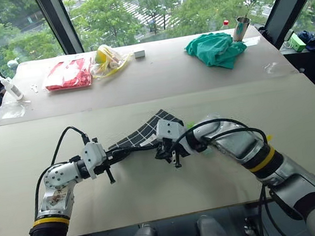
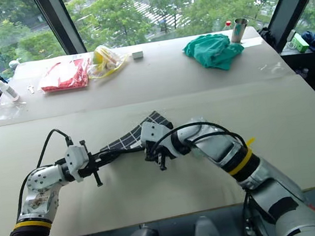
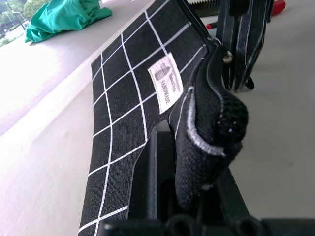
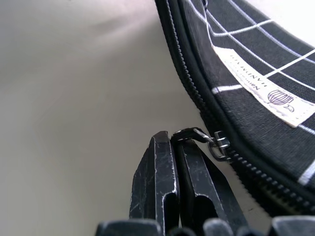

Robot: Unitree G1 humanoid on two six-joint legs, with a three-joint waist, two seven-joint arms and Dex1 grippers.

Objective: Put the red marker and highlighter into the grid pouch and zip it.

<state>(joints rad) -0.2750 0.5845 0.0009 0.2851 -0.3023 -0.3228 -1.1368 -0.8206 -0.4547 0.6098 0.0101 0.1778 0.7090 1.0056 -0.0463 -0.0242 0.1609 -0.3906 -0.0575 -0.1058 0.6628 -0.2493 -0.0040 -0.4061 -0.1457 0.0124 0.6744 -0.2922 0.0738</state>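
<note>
The flat black fabric grid pouch [image 3: 133, 98] is clamped by the left end effector [image 1: 111, 156] as an anchor, while its black zipper pull strap [image 4: 189, 136] is pinched by the right end effector [image 4: 174, 147] for zipping.

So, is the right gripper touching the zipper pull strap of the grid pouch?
Touching. The right wrist view shows the right gripper with its fingers shut on the zipper pull strap, which runs to the slider on the grid pouch.

The grid pouch [image 1: 148, 132], black fabric with white grid lines and a small white label [image 3: 166, 82], is held up off the tabletop [image 1: 143, 96], tilted, one end raised. Its black zipper pull strap [image 4: 189, 136] sticks out beside the zipper teeth. A red marker tip [image 3: 277, 6] lies beyond it.
</note>
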